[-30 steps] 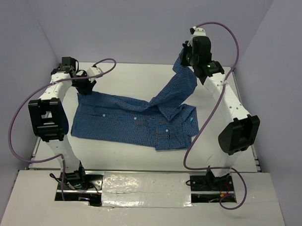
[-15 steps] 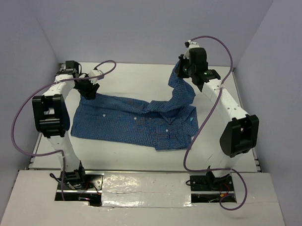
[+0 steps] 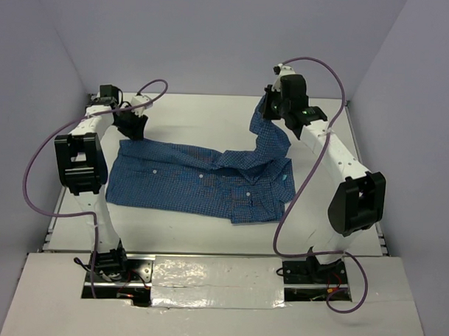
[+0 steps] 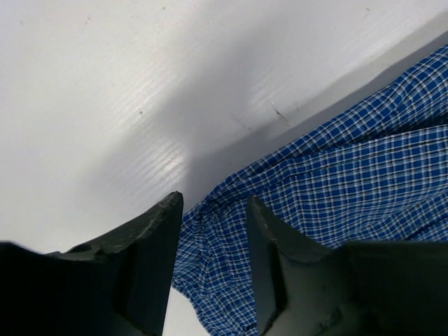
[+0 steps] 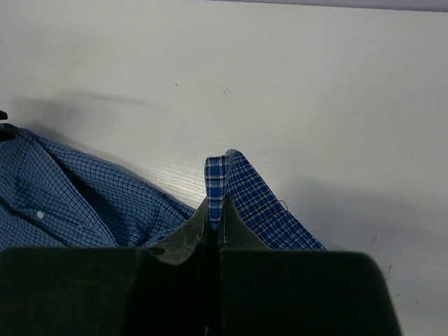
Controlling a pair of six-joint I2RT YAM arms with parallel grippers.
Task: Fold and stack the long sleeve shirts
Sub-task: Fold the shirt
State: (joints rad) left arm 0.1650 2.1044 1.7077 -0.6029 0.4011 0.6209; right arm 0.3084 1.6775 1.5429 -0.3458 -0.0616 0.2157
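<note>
Right gripper (image 5: pixel 215 213): clamped on lifted sleeve (image 3: pixel 268 140) cuff.
Left gripper (image 4: pixel 213 217): half apart, empty, over shirt (image 3: pixel 187 181) corner.
Technique: lay sleeve across body, smooth, no bunching.

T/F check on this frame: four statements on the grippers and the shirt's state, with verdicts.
1. The right gripper is shut on a part of the shirt and holds it up off the table. True.
2. The left gripper is clamped on the shirt. False: its jaws stand open over the shirt's edge, gripping nothing.
3. The shirt is folded into a compact square. False: most of it lies spread flat.
4. The shirt is blue checked cloth. True.
</note>
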